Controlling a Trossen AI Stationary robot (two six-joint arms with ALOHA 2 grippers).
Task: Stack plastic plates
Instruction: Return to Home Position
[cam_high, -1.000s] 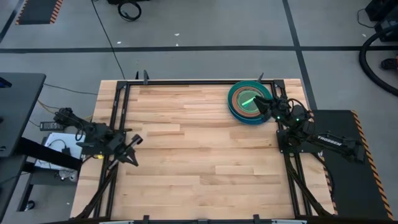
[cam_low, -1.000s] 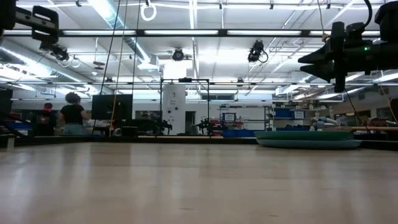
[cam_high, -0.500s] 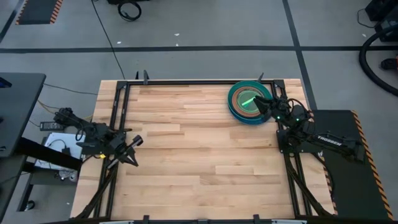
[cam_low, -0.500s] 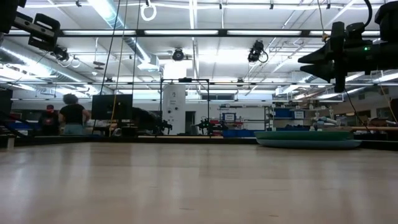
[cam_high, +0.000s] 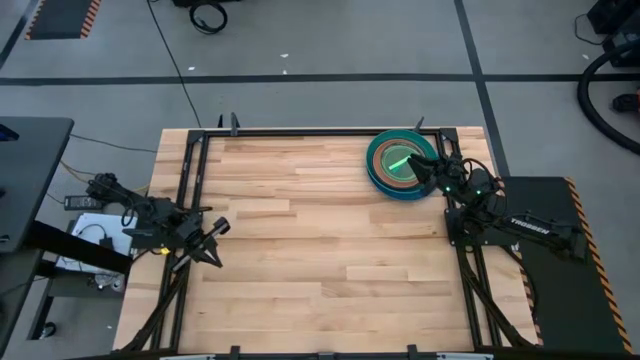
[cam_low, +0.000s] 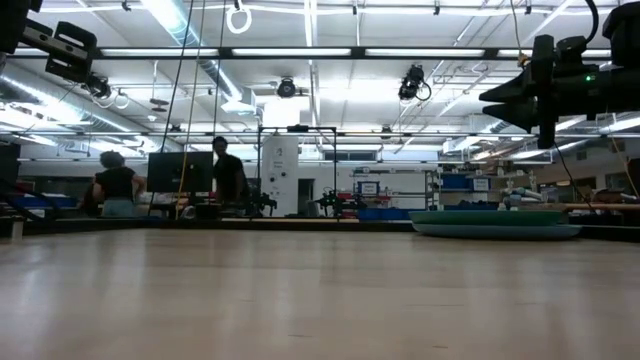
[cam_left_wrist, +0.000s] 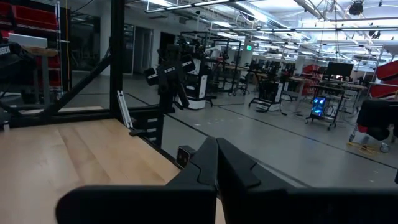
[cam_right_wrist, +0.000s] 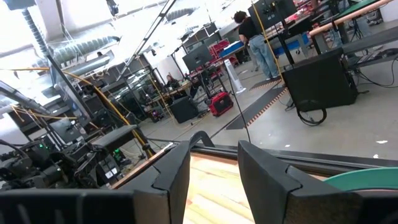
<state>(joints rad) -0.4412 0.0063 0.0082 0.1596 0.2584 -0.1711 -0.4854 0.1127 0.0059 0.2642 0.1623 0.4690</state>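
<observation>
The plastic plates (cam_high: 398, 162) sit in one stack near the table's far right corner: a green plate on top, orange and brown rims around it, teal and blue at the outside. The low view shows the stack (cam_low: 495, 224) as a flat teal pile resting on the tabletop. My right gripper (cam_high: 421, 171) hovers open above the stack's right rim, high over it in the low view (cam_low: 492, 100). Its wrist view (cam_right_wrist: 214, 148) shows a teal rim (cam_right_wrist: 367, 179). My left gripper (cam_high: 212, 243) is shut, raised at the table's left edge (cam_left_wrist: 215, 142).
Bare wooden tabletop (cam_high: 320, 250) spreads between the two arms. A black metal frame (cam_high: 300, 131) runs along the far edge and both sides. People (cam_low: 228, 175) stand in the room far behind the table.
My left gripper has turned a little at the table's left edge. The stack and my right gripper have stayed where they were.
</observation>
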